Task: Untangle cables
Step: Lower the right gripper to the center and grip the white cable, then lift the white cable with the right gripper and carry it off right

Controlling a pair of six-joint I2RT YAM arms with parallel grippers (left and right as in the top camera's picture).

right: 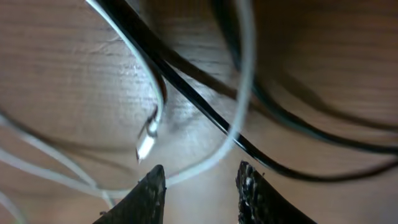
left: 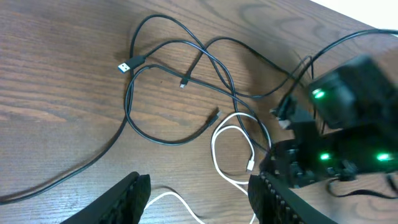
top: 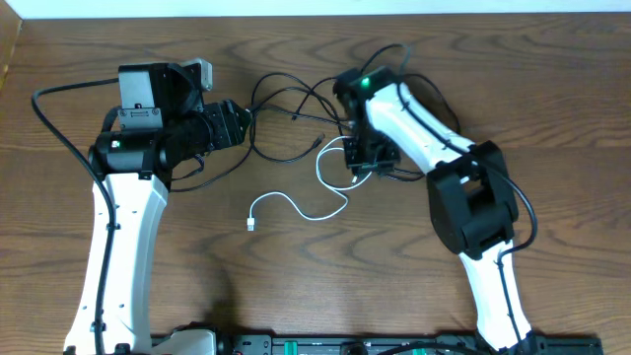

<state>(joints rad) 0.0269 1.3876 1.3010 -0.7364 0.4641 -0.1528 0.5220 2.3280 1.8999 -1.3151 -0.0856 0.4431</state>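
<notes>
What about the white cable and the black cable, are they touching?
Touching. The left wrist view shows the black cable crossing the white cable with no gap.

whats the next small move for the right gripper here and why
Probably close the right gripper on the white cable. In the right wrist view its strand runs across the gap between the parted fingertips, with the black cable crossing close beyond. A pinch on white alone should let it be drawn clear of the black one. The left gripper is open and empty.
</notes>
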